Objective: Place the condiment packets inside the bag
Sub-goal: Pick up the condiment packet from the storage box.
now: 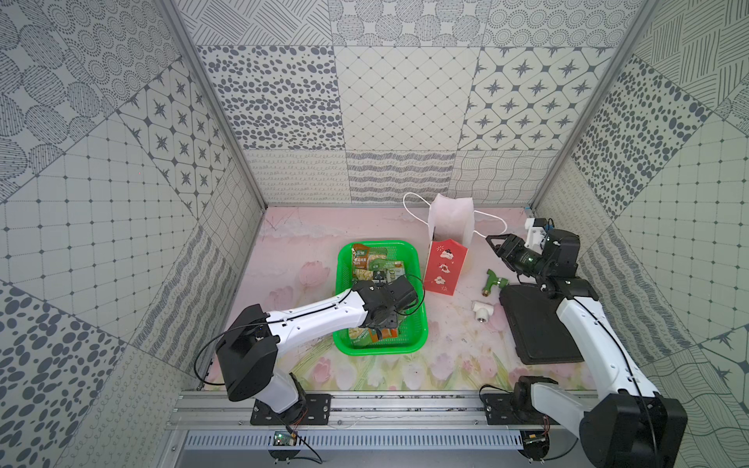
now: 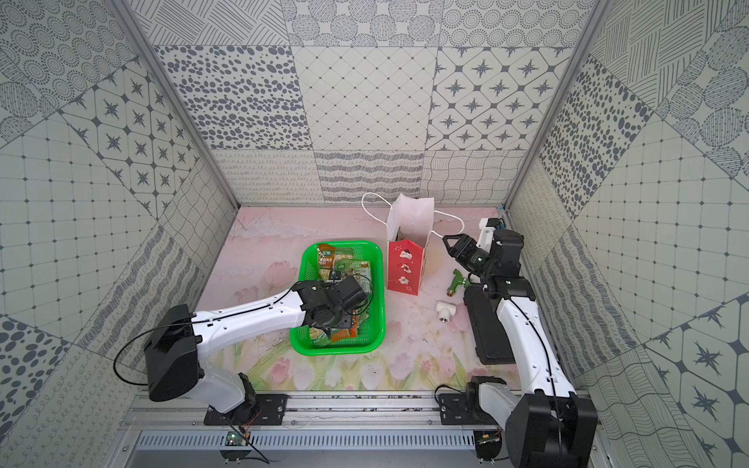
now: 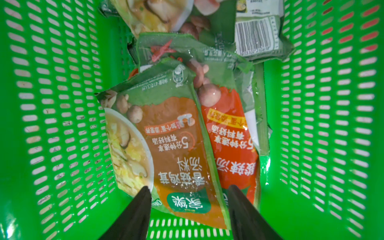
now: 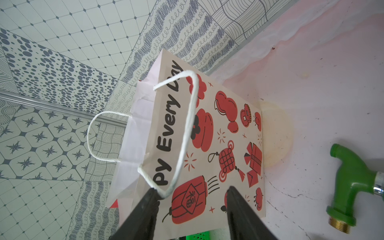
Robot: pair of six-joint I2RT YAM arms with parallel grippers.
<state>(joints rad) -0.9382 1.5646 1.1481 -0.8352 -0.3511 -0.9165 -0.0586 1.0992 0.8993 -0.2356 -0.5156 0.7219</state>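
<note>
Several condiment packets point(image 3: 172, 145) lie overlapping in a green basket, green with brown-orange or red areas and soup pictures; in both top views some show at the basket's far end point(image 1: 371, 263) point(image 2: 340, 263). My left gripper point(image 3: 189, 189) reaches down into the basket's near end, open. Its fingers point(image 3: 141, 207) straddle the end of the brown-orange packet without clamping it. The bag point(image 1: 444, 271) point(image 2: 405, 267) stands upright right of the basket, mouth open. My right gripper point(image 4: 192, 189) point(image 1: 492, 239) hovers open beside the bag point(image 4: 218, 145), one finger touching its white cord handle point(image 4: 187, 128).
The green perforated basket point(image 1: 417, 259) point(image 3: 52, 124) walls in the left gripper. A green-handled brass tap fitting point(image 1: 493, 281) point(image 4: 351, 180), a white pipe fitting point(image 1: 483, 312) and a black flat slab point(image 1: 539, 324) lie under the right arm. Patterned walls enclose the table.
</note>
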